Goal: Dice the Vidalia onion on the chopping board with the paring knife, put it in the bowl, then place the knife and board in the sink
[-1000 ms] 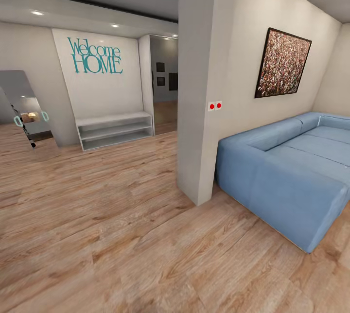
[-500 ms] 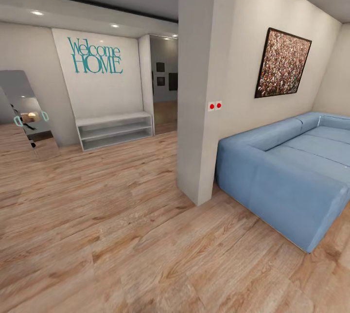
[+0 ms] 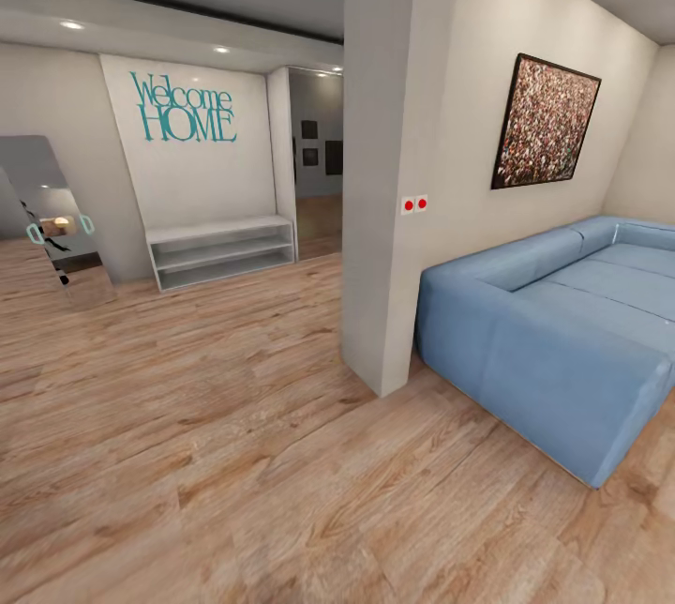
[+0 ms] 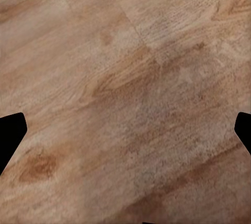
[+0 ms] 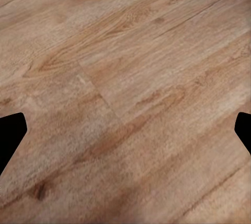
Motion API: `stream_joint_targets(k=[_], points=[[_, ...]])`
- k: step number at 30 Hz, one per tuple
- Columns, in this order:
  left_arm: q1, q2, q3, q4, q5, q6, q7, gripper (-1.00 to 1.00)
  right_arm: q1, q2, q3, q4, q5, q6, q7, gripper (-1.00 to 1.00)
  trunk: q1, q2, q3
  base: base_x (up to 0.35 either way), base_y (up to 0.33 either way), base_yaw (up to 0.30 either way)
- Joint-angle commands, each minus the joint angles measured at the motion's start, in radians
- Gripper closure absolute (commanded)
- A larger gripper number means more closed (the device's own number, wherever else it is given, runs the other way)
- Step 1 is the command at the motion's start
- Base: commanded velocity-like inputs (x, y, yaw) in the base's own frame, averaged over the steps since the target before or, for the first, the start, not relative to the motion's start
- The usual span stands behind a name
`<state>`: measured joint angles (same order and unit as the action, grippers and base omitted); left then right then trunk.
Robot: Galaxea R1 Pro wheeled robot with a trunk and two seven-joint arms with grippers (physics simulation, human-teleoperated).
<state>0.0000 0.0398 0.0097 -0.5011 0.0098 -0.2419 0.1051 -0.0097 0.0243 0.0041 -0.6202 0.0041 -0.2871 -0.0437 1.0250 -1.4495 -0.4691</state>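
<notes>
I stand in a living room; the onion, sink, chopping board, paring knife, bowl and countertop are out of view. In the left wrist view my left gripper [image 4: 125, 135] is open, its dark fingertips [image 4: 10, 136] spread wide over bare wooden floor [image 4: 130, 78]. In the right wrist view my right gripper [image 5: 125, 132] is open too, with one dark fingertip [image 5: 10, 134] at each side and only floor planks [image 5: 130, 67] between them. Neither holds anything.
A white wall pillar [image 3: 380, 210] juts out straight ahead. A blue sofa [image 3: 562, 341] fills the right side under a framed picture [image 3: 546, 121]. At the back left stand a low white shelf [image 3: 223, 252] and a leaning mirror [image 3: 52, 219]; a dark doorway [image 3: 317, 173] opens beside the shelf.
The room and camera stay still. Only the reflection in the leaning mirror has shifted slightly.
</notes>
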Motion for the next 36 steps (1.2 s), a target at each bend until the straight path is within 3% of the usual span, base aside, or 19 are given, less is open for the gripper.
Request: stream_joint_targets(k=[1,12,29,31,36], points=[[0.0,0.0,-0.001,-0.001,0.001,-0.002,0.002,-1.0,-0.001,0.0,0.001,0.0,0.001,-0.003,-0.004,-1.0,0.0,0.0,-0.001,0.0,0.0,0.0],[0.0,0.0,-0.001,0.0,0.002,-0.002,0.002,-1.0,-0.001,0.0,-0.001,0.001,0.001,-0.002,-0.004,-1.0,0.0,0.0,0.0,0.0,0.0,-0.035],[0.0,0.0,-0.001,0.023,0.001,-0.004,0.002,-1.0,0.0,-0.001,-0.001,0.001,0.0,-0.002,-0.004,-1.0,0.0,0.0,0.011,0.0,0.0,-0.228],[0.0,-0.015,-0.003,0.024,0.001,-0.004,0.001,-1.0,0.0,-0.001,-0.001,0.001,0.0,-0.003,-0.004,-1.0,0.0,0.0,0.012,0.0,0.0,-0.237],[0.0,-0.026,-0.003,0.025,0.0,-0.004,0.001,-1.0,0.0,-0.001,-0.001,0.001,0.0,-0.002,-0.004,-1.0,0.0,0.0,0.016,0.0,0.0,-0.237]])
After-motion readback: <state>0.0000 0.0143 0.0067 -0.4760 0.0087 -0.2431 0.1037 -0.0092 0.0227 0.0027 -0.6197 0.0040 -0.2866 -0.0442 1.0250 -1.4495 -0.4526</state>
